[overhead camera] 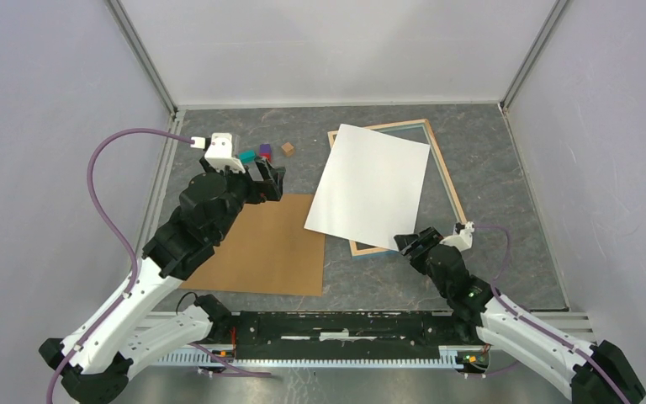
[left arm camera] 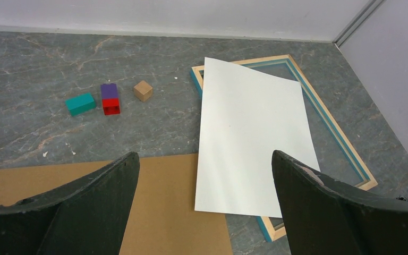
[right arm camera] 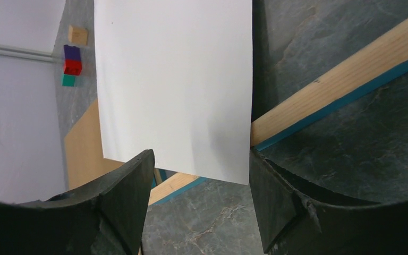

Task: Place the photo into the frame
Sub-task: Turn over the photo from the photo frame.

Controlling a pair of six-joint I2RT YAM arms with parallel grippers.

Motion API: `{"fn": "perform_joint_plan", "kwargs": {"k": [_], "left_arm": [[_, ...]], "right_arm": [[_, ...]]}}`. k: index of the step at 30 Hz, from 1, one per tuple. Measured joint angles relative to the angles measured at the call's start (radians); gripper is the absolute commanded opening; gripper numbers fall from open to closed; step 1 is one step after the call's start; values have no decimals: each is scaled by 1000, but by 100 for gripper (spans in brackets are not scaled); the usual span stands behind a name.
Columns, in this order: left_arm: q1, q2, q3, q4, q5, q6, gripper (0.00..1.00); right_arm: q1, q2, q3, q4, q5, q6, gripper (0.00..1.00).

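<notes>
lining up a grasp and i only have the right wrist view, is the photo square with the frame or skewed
observer: skewed. the photo lies white side up, turned across the frame, its near left corner past the frame's left rail and over the brown backing board
operator: ok and where's the left arm, is it in my way
observer: the left end effector is open above the board's far edge, apart from the photo
</notes>
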Motion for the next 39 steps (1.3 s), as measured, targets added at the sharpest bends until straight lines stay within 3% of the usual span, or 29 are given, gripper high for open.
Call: {"fn": "perform_joint_plan", "kwargs": {"k": [6,19,20,23,27,28,32,39], "left_arm": [[0,0,0,0,3,0,100],[0,2,0,0,4,0,100],[0,2,0,0,5,0,100],[0,2,0,0,5,0,100],[0,2,0,0,5,-1,100],[0,2,0,0,5,-1,100],[0,2,0,0,5,-1,100],[0,2,0,0,11,-1,100]], "right_arm": [[0,-22,10,6,-29,3,66],[0,63,0,130,11,26,48],[0,81,-2,151,15,31,45],[0,143,-8,219,28,47,23],[0,212,-13,295,43,56,1],[0,216,-11,296,45,42,0],[-4,216,70,167,64,-108,0],[-82,174,318,-129,27,-598,0]]}}
